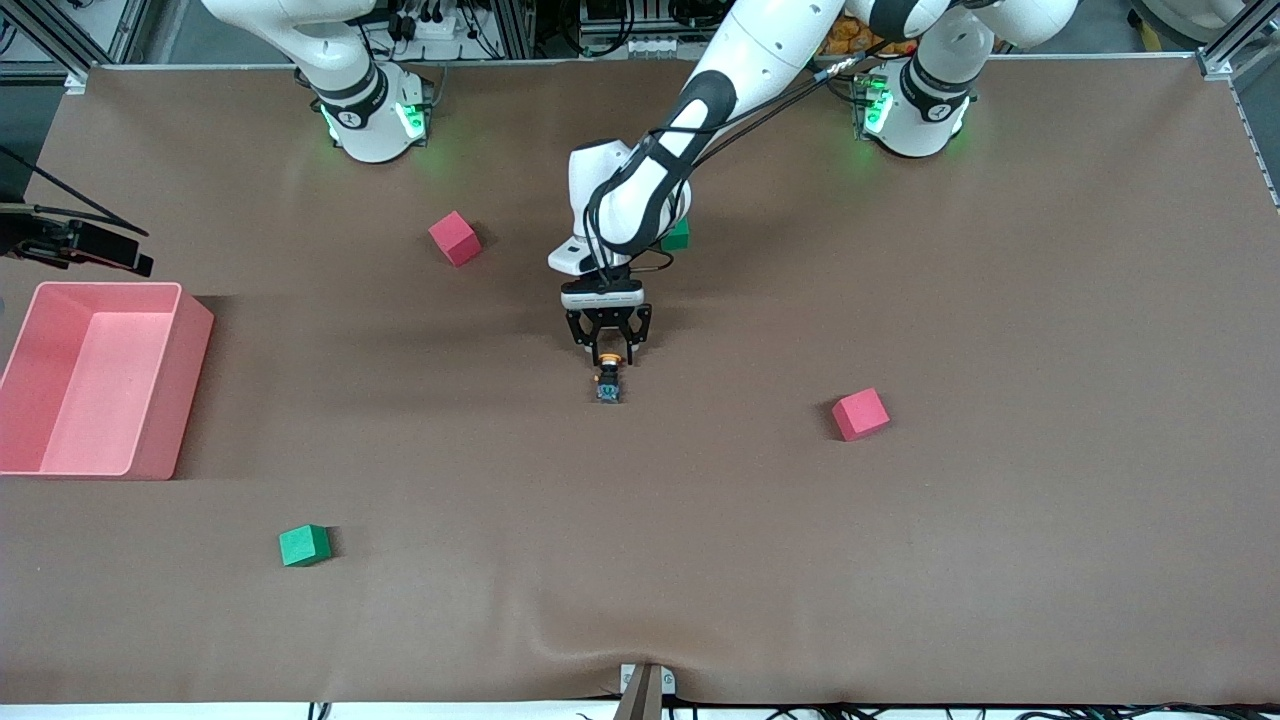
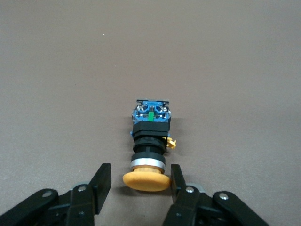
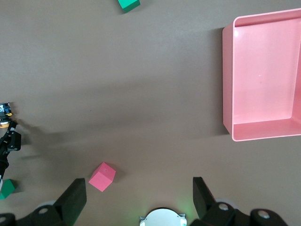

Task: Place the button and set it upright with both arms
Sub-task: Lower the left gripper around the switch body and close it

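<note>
**Closing on the button cap: notes for a clean pick**

Lying on its side at mid-table: button [image 2: 149, 146], orange-yellow cap toward the robots' bases, bluish base toward the front camera. Sitting on the brown table [image 1: 700, 560], well apart from the near red cube [image 1: 860, 414] and the near green cube [image 1: 304, 545].

Hovering low at the cap end: left gripper [image 2: 139, 181]. Fingers [image 2: 100, 181] standing either side of the cap, narrowly parted, a small gap showing only on the left side in the left wrist view; not yet clamping, nothing held. Judging the step as the closing phase of a grasp.

Doing it well, by estimate:
- Keeping the cap centred between the fingers so both pads meet it together; uneven contact likely rolling the round body away.
- Gripping at the cap or the silver collar just under it, not the rim alone, since the rim looks thin and slippery.
- Closing slowly, then lifting straight up before any tilting toward upright.

Waiting high above the table near its own base: right gripper [image 3: 136, 197], jaws spread wide, empty. Looking down on the far red cube [image 3: 102, 176] and the pink bin [image 3: 263, 75].
</note>
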Motion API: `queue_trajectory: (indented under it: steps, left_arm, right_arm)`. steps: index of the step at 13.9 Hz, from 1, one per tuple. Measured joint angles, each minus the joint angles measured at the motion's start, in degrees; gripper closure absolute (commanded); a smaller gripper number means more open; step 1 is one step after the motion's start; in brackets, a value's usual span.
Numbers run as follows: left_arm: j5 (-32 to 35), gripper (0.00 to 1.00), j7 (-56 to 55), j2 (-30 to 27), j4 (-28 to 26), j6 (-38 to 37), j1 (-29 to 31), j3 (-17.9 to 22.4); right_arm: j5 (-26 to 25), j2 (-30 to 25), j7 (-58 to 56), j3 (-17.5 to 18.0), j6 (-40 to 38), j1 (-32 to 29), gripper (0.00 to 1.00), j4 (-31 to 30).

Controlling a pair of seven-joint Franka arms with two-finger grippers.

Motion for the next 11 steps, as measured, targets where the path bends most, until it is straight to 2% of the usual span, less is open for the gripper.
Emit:
queue_trajectory:
  steps: [3, 5, 6, 9, 10, 11]
  left_arm:
    - [0.0, 0.58, 0.0, 0.0, 0.1, 0.0, 0.0, 0.0]
    - [0.0, 0.65, 0.0, 0.0, 0.1, 0.0, 0.0, 0.0]
    - [0.0, 0.76, 0.0, 0.0, 0.1, 0.1, 0.0, 0.0]
    - [0.0, 0.95, 0.0, 0.0, 0.2, 0.1, 0.0, 0.0]
    - [0.0, 1.00, 0.0, 0.0, 0.3, 0.1, 0.0, 0.0]
    - [0.0, 1.00, 0.0, 0.0, 0.5, 0.1, 0.0, 0.0]
  right_arm:
    - [0.0, 0.0, 0.0, 0.0, 0.0, 0.0, 0.00, 0.0]
    - [0.0, 0.0, 0.0, 0.0, 0.0, 0.0, 0.00, 0.0]
    - [0.0, 0.0, 0.0, 0.0, -0.1, 0.0, 0.00, 0.0]
    - [0.0, 0.0, 0.0, 0.0, -0.3, 0.0, 0.00, 0.0]
    - [0.0, 0.0, 0.0, 0.0, -0.3, 0.0, 0.00, 0.0]
    - [0.0, 0.0, 0.0, -0.1, -0.3, 0.0, 0.00, 0.0]
